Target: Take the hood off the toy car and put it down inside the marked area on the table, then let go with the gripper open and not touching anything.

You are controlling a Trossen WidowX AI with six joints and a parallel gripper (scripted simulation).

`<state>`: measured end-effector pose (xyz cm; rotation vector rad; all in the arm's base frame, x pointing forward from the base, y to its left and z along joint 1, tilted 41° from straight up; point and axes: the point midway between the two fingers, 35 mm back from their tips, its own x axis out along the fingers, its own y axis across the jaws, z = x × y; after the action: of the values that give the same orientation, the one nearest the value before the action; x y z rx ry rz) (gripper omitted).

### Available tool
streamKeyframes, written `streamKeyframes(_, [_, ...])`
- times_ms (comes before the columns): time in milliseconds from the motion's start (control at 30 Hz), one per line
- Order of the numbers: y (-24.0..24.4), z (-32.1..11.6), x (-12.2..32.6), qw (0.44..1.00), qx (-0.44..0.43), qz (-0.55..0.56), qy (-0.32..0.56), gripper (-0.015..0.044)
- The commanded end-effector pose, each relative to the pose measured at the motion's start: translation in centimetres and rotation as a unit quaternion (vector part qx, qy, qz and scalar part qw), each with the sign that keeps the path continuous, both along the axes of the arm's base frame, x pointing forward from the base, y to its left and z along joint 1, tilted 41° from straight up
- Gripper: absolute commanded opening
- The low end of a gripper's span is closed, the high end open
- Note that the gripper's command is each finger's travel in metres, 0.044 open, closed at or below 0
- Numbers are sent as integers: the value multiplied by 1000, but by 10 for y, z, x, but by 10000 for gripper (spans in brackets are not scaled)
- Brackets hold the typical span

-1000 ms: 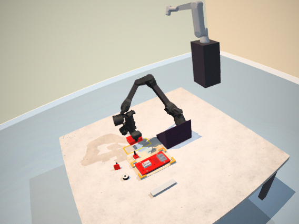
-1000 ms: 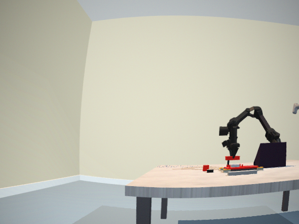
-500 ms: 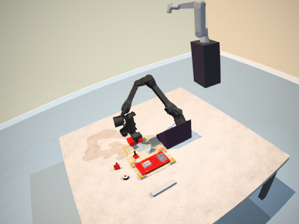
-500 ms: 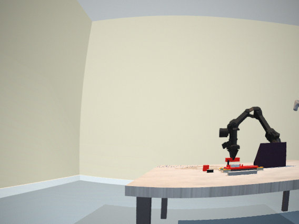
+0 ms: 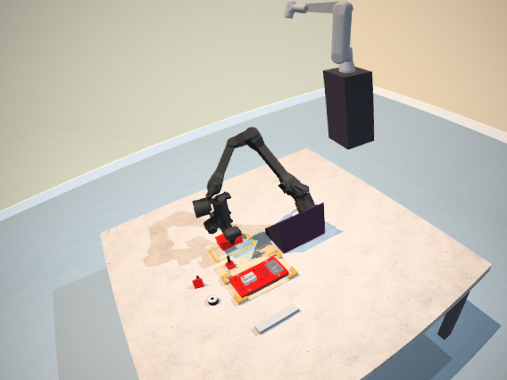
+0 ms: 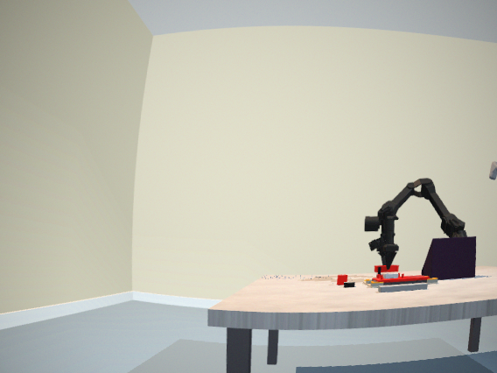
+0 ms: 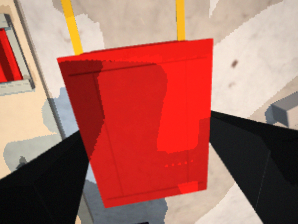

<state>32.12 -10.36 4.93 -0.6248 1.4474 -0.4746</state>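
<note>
Hanging above the counter [image 5: 379, 285] [image 6: 306, 302], the red hood [image 5: 227, 242] [image 6: 381, 270] [image 7: 145, 125] is clamped in the pincer [image 5: 232, 242] [image 6: 388, 267] [image 7: 146, 125], partly overlapping the yellow outline [image 5: 214, 260] [image 7: 181, 20] in the top view. Nearby lies the red toy car [image 5: 263, 277] [image 6: 409, 278], framed by orange corners [image 5: 292, 271] [image 6: 433, 280]; a pale bar [image 5: 277, 318] [image 6: 402, 287] sits beyond it.

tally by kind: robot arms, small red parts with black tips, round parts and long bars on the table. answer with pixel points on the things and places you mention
Robot arms, one black [image 5: 272, 158] [image 6: 438, 207], one grey [image 5: 341, 37] [image 6: 493, 170]: 2
Small red black-tipped parts [image 5: 197, 283] [image 5: 229, 265] [image 6: 342, 279]: 2
Round black-and-white part [image 5: 212, 300] [image 6: 349, 285]: 1
Long pale grey bar [image 5: 278, 318] [image 6: 402, 288]: 1
Total: 6
</note>
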Motion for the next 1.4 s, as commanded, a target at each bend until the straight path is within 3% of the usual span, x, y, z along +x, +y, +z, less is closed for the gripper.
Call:
streamKeyframes(0, [-2,-5,-3,1000,1,1,5,0])
streamKeyframes(1367, [-17,-21,-2,1000,0,1,5,0])
